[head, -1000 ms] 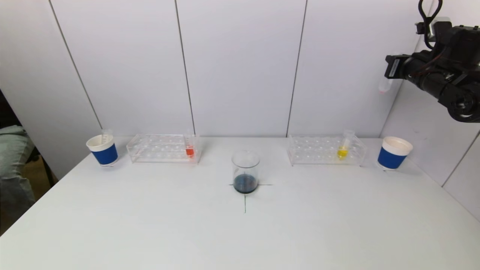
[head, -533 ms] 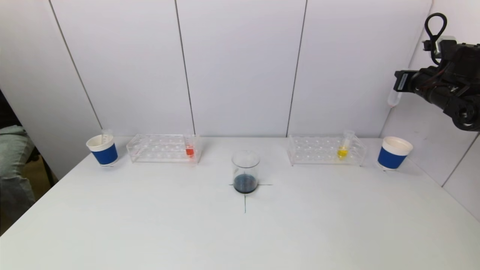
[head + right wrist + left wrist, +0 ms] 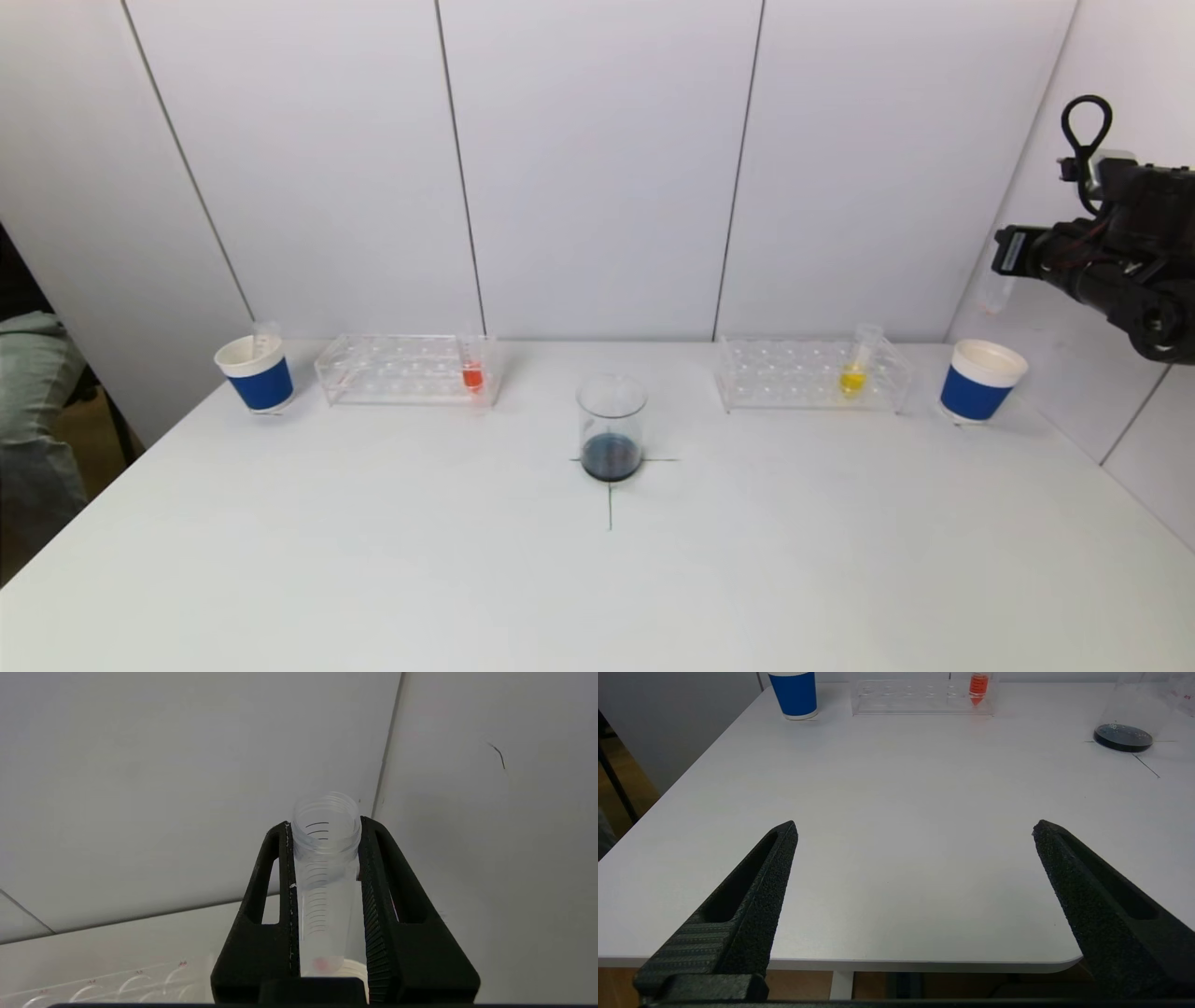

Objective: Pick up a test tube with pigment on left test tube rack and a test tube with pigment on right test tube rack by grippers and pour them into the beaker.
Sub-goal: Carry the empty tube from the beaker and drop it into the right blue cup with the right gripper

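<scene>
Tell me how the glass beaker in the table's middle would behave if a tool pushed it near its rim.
The beaker looks tall and narrow, so a push near the rim might tip it rather than slide it. Only a shallow dark liquid sits at the bottom, so it is probably light. Its clear, smooth wall suggests a slippery, breakable surface.

The right gripper (image 3: 325, 826) is raised high at far right with jaws clamped, while the left gripper (image 3: 915, 830) hangs low, jaws spread.

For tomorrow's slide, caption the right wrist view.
Right gripper shut on a nearly empty test tube, above a cup's white rim.
</scene>
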Tool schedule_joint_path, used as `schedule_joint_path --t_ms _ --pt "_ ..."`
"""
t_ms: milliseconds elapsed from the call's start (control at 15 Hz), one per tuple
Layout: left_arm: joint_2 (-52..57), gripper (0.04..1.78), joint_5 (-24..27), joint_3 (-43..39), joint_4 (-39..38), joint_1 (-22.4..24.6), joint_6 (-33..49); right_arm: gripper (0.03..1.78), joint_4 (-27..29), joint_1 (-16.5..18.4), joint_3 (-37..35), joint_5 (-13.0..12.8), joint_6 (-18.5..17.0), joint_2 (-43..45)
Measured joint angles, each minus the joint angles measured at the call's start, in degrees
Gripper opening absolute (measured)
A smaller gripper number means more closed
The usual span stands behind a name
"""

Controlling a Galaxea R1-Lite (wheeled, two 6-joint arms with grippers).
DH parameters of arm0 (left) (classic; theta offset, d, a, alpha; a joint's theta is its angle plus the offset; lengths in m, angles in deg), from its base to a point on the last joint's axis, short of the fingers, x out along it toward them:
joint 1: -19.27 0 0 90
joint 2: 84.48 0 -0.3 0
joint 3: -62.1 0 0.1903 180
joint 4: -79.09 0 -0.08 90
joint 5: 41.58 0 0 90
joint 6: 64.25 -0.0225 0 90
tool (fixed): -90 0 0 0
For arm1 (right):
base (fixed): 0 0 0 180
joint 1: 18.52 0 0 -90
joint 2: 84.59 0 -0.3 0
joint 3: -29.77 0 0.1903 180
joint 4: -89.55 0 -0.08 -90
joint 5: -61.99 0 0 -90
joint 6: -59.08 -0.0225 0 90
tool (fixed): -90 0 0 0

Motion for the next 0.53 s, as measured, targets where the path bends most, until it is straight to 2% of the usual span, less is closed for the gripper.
schedule_joint_path --t_ms 533 --pt "0.00 1.76 0.02 0.01 0.00 0.00 0.01 0.45 -6.14 1.24 -7.01 0.33 -0.10 -1.71"
